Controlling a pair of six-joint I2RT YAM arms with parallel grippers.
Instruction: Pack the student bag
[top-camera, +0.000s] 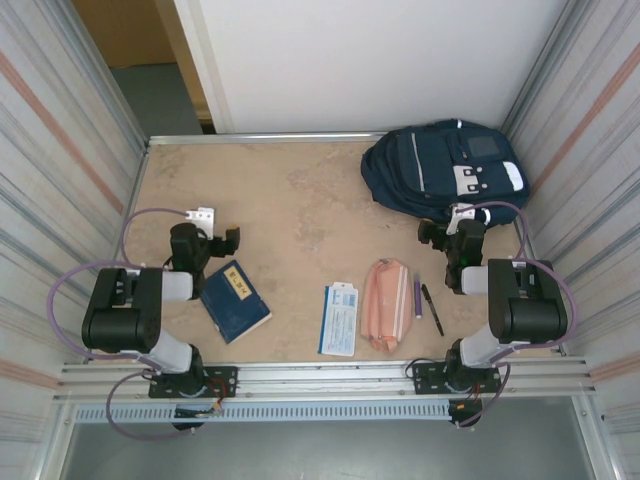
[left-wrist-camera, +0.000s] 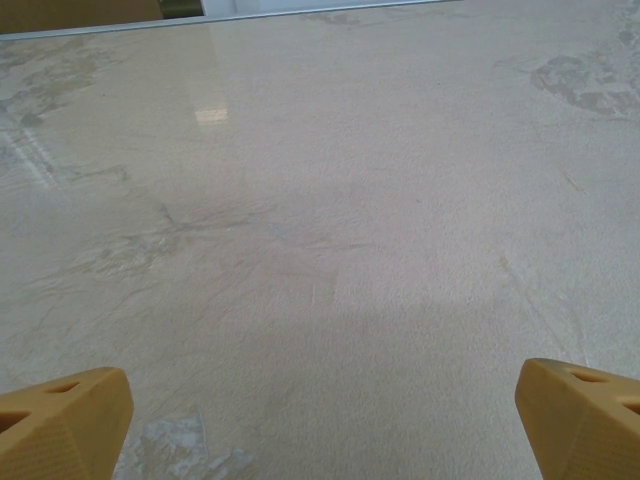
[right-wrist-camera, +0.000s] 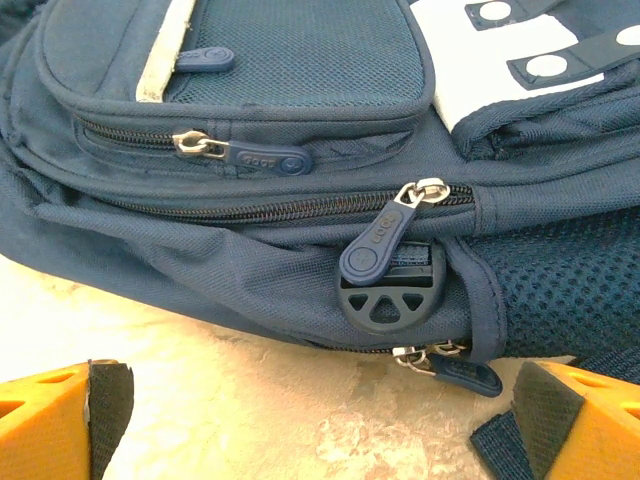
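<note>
1. Table (top-camera: 300, 200): carries all items; nothing appears packed yet.
2. Student bag (top-camera: 445, 170): lies in the far right corner, well apart from the loose items. All visible zips are shut.
3. Dark blue book (top-camera: 235, 300): flat, near the left arm.
4. Pink pencil pouch (top-camera: 385, 303): near edge, beside a white-and-blue packet (top-camera: 339, 318).
5. Right gripper (right-wrist-camera: 320, 420): fingers spread wide, holding nothing, low and just in front of the bag's side.
6. Left gripper (left-wrist-camera: 320, 425): fingers spread, empty, over bare tabletop.
7. Two pens (top-camera: 425, 303): right of the pouch.
8. Main zip pull (right-wrist-camera: 385, 235): hangs facing the right gripper.

Judgement: the opening step is in hand. The next move calls for pinching that pull and drawing it along the teeth.
</note>
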